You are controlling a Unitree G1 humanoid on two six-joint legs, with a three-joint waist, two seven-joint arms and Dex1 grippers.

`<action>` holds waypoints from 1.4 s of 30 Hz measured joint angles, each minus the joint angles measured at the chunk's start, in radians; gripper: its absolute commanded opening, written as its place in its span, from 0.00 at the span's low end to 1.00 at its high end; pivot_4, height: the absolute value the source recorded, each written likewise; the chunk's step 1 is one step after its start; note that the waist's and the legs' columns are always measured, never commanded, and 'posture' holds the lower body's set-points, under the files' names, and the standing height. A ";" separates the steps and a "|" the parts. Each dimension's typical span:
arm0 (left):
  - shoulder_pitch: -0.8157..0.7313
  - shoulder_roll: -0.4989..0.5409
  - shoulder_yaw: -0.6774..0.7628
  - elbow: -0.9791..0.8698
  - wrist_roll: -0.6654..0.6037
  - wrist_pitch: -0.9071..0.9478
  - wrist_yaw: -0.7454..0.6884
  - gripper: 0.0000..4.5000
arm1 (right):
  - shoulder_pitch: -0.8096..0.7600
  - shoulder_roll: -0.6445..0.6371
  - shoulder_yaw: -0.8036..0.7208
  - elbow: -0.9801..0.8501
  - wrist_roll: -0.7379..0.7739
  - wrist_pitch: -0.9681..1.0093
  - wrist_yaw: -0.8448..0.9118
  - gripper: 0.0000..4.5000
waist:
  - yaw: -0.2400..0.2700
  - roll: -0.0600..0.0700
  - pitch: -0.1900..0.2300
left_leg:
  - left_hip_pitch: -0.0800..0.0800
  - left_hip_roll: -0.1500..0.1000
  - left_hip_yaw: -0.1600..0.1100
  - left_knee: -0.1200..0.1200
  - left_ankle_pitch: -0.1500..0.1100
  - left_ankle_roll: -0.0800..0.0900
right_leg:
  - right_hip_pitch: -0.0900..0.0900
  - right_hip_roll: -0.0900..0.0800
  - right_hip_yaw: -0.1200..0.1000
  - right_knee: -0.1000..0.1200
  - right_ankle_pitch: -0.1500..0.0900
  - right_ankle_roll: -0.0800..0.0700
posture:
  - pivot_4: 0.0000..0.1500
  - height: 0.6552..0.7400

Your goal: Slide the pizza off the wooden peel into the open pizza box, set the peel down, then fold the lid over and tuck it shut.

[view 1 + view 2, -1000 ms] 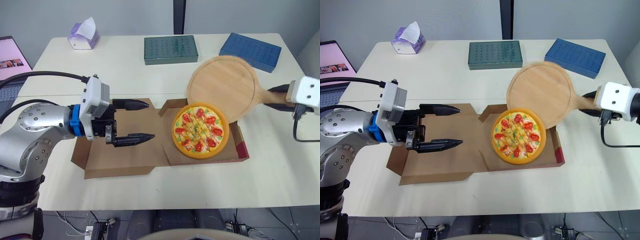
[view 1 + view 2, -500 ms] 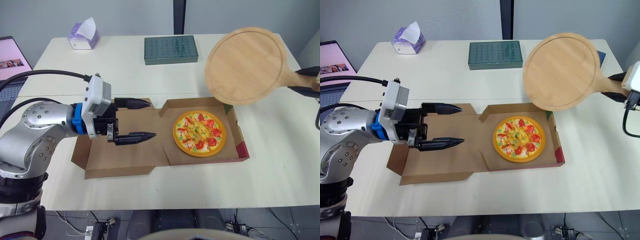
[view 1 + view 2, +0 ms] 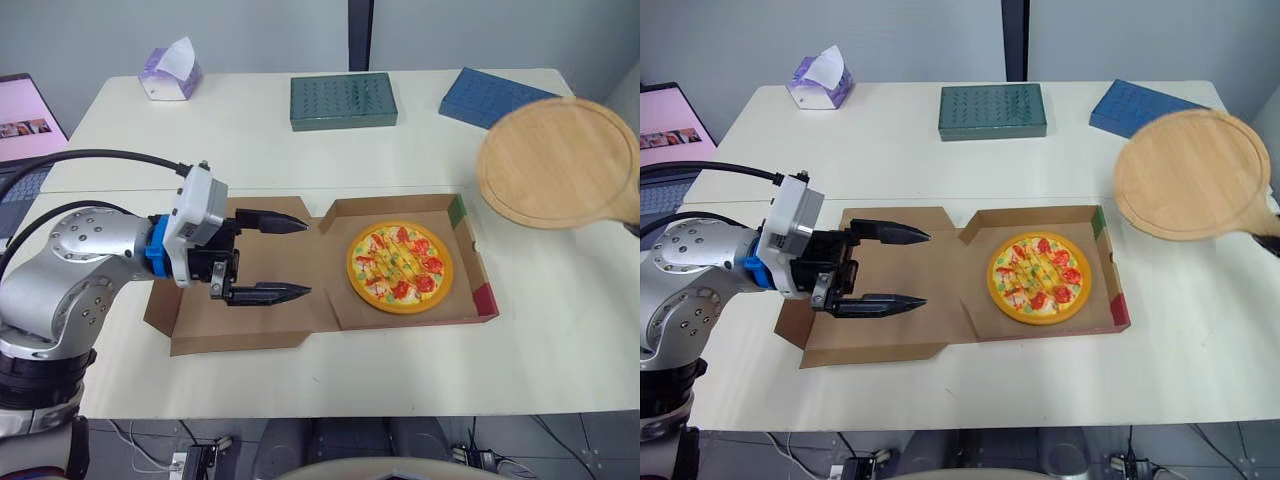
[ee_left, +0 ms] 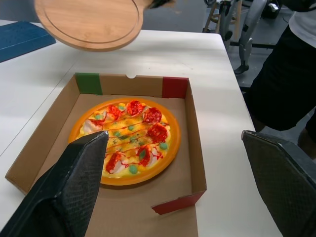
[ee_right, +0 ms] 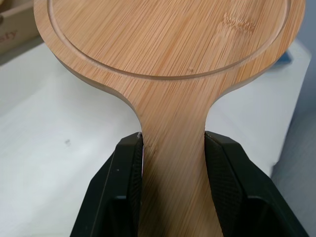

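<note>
Swung clear of the box (image 3: pixel 1118 300), the peel (image 3: pixel 1188 172) juts straight ahead of the right fingers (image 5: pixel 126 173) pinching its handle (image 5: pixel 173 163), bench (image 3: pixel 1200 300) beneath; left fingers (image 3: pixel 890 234) hover spread above the lid (image 3: pixel 940 320).

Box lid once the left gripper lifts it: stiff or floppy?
Probably light and fairly floppy: the lid looks like thin cardboard lying flat. It should pivot at the crease joining the box base rather than slide. Its loose edge flaps may sag or catch.
</note>
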 measured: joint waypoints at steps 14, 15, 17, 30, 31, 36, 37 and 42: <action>-0.019 -0.042 -0.002 -0.032 -0.018 -0.016 0.009 1.00 | 0.025 0.231 0.018 -0.097 0.089 0.331 -0.292 0.35 | 0.000 0.000 0.000 | 0.000 0.000 0.001 0.004 0.000 0.001 | 0.000 0.000 0.001 0.003 0.000 0.000 | 1.00 1.00; -0.020 -0.042 -0.003 -0.034 -0.018 -0.016 0.008 1.00 | 0.016 0.233 0.039 -0.095 0.089 0.340 -0.306 0.35 | -0.001 0.000 0.000 | 0.000 0.000 0.001 0.004 0.000 0.001 | 0.000 0.000 0.001 0.003 0.000 0.000 | 1.00 1.00; -0.020 -0.042 -0.004 -0.035 -0.018 -0.016 0.007 1.00 | -0.004 0.248 0.068 -0.088 0.088 0.349 -0.329 0.35 | -0.001 0.000 0.000 | 0.000 0.000 0.001 0.004 0.000 0.001 | 0.000 0.000 0.001 0.003 0.000 0.000 | 1.00 1.00; -0.021 -0.062 -0.004 -0.064 -0.044 -0.015 0.031 1.00 | -0.055 0.296 0.154 -0.027 0.100 0.402 -0.419 0.43 | 0.004 0.000 0.000 | 0.000 0.000 0.000 0.005 -0.001 0.001 | 0.000 0.000 0.001 0.004 0.000 0.000 | 1.00 1.00; -0.021 -0.062 -0.004 -0.063 -0.044 -0.015 0.032 1.00 | -0.054 0.296 0.154 -0.027 0.102 0.402 -0.420 0.51 | 0.004 0.000 0.000 | 0.000 0.000 0.000 0.005 -0.001 0.001 | 0.001 0.000 0.001 0.004 0.000 0.000 | 1.00 1.00; -0.021 -0.062 -0.004 -0.063 -0.045 -0.015 0.050 1.00 | -0.035 0.296 0.138 -0.031 0.122 0.410 -0.430 0.86 | 0.005 0.000 -0.001 | 0.000 -0.001 0.000 0.006 -0.001 0.002 | 0.001 0.000 0.001 0.004 0.000 0.000 | 1.00 1.00; -0.019 -0.062 -0.004 -0.064 -0.045 -0.016 0.051 1.00 | -0.024 0.296 0.126 -0.035 0.129 0.413 -0.430 0.94 | 0.006 0.000 -0.001 | 0.000 -0.001 0.000 0.006 -0.001 0.002 | 0.001 0.000 0.001 0.004 0.000 0.000 | 1.00 1.00; -0.005 -0.061 0.003 -0.064 -0.043 -0.021 0.060 1.00 | 0.032 0.263 0.062 -0.065 0.193 0.469 -0.392 0.99 | 0.012 0.000 -0.001 | 0.000 -0.001 0.000 0.006 -0.001 0.002 | 0.001 0.000 0.001 0.003 0.000 0.001 | 1.00 1.00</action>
